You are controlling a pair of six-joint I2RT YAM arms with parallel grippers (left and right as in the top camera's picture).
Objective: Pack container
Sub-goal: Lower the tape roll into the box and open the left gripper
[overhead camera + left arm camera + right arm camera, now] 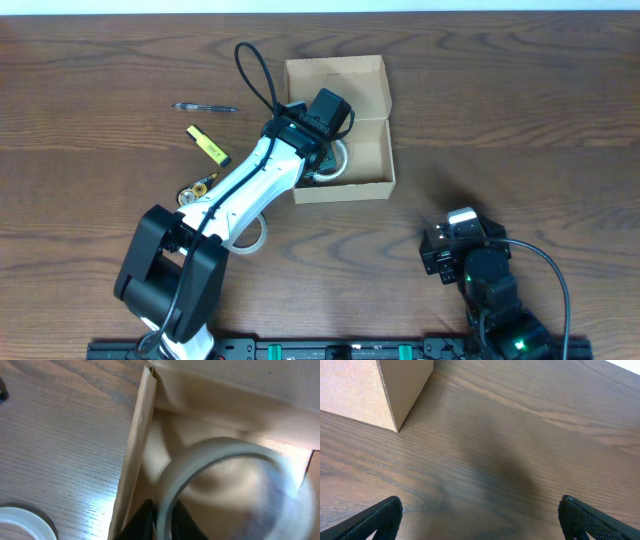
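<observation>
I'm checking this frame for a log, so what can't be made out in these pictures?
- Overhead: the left claw and much of the container's floor, hidden under the arm.
- Left wrist: the held tape roll, blurred; a second roll, cut by the bottom-left corner.
- Overhead: a small gold object, too small to identify.
- Right wrist: the container, cut by the edge, only one corner showing.
</observation>
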